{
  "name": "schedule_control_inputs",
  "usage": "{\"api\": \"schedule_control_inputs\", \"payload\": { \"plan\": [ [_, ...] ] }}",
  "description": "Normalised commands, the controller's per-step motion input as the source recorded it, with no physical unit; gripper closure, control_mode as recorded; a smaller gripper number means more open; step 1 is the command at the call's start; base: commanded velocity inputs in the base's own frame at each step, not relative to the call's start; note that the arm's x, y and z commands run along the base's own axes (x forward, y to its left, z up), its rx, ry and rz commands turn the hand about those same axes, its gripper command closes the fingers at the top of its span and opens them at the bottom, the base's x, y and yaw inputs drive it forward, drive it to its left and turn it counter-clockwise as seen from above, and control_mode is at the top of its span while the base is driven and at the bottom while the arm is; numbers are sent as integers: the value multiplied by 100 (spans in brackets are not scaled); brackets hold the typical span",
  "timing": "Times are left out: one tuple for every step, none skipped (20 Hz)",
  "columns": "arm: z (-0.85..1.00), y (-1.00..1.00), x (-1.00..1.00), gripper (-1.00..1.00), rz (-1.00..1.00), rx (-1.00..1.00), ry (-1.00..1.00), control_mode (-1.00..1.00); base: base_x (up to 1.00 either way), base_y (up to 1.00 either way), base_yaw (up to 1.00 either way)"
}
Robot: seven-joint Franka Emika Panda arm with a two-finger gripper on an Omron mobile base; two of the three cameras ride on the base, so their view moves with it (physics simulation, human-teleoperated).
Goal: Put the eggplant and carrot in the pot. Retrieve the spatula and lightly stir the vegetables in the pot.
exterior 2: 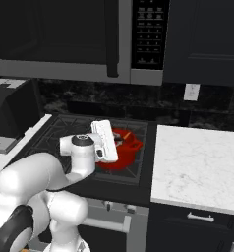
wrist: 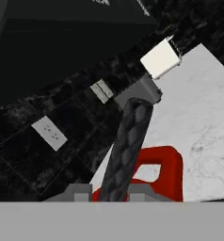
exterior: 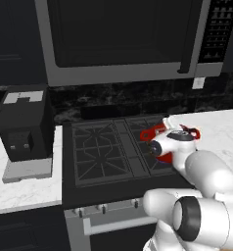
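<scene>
The pot [exterior 2: 123, 150], bright red, sits on the right front burner of the stove [exterior: 104, 147], close beside the white marble table [exterior 2: 202, 167]. One of its loop handles [wrist: 161, 169] shows just past the gripper [wrist: 110, 192] in the hand view, and another pokes out on the left in the left base view. The white arm [exterior: 197, 196] reaches over the stove with its hand right above the pot, hiding most of what lies inside; whether the eggplant or carrot is in there cannot be told. Between the jaws stands a dark, rough-textured spatula handle [wrist: 128, 146], running away from the hand to a grey and white end [wrist: 156, 66]. The jaws sit close on either side of that handle, seemingly pinching it. A microwave [exterior: 123, 34] hangs above the stove, and a black coffee machine [exterior: 25, 130] stands on the table to the left.
</scene>
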Motion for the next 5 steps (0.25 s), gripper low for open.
{"api": "schedule_control_inputs", "payload": {
  "plan": [
    [100, -13, -39, 100, 22, -27, 36, -100, 0, 0, 0],
    [100, -15, -44, 100, 21, -25, 35, -100, 0, 0, 0],
    [100, -14, -44, 100, 20, -24, 35, -100, 0, 0, 0],
    [100, -16, -47, 100, 20, -23, 35, -100, 0, 0, 0],
    [100, -24, -47, 100, 19, -20, 34, -100, 0, 0, 0]
  ]
}}
